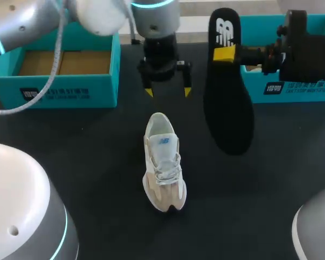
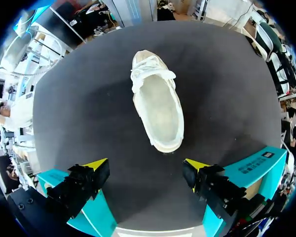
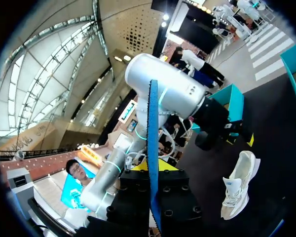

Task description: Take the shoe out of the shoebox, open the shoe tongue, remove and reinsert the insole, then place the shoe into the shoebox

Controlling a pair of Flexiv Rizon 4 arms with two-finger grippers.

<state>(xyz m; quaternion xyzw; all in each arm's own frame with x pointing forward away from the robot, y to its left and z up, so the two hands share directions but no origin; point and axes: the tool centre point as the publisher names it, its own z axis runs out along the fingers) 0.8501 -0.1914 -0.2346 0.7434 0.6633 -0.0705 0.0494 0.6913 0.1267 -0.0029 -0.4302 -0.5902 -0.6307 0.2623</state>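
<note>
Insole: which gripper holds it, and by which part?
The right gripper is shut on the black insole near its narrower end. The left gripper is open and holds nothing.

On the black insole [image 1: 228, 108], at one end, a large white logo above the right gripper's yellow fingertip. On the tongue of the white shoe [image 1: 163, 162], a small blue logo. On the front wall of the left shoebox [image 1: 70, 92], a black square mark beside a line of characters, too small to make out. Same kind of mark and lettering on the front of the right shoebox [image 1: 298, 89], equally unreadable.
</note>
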